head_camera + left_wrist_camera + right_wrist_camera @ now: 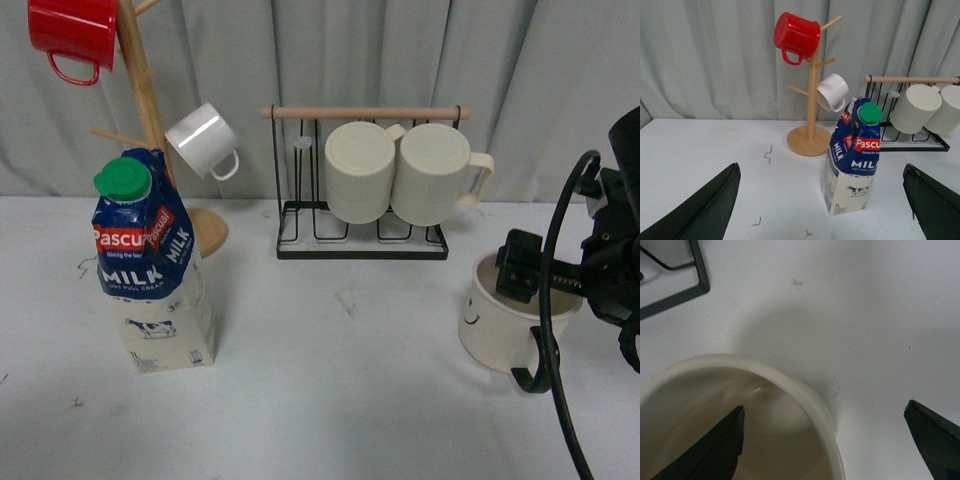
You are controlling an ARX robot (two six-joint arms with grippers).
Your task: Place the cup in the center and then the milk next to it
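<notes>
At the frame's right the cup [492,325] stands on the desk [330,400], the right gripper [824,409] with jaws apart astride its rim, probably to pinch the wall, while the milk [155,270] waits at left, facing the left gripper's [820,169] parted jaws.

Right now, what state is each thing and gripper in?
cup: upright on table.
milk: upright, capped, untouched.
red mug: hung on tree.
white mug: hung on tree.
ribbed mugs: sideways in rack.
left gripper: open, empty.
right gripper: open, one finger inside cup.
</notes>
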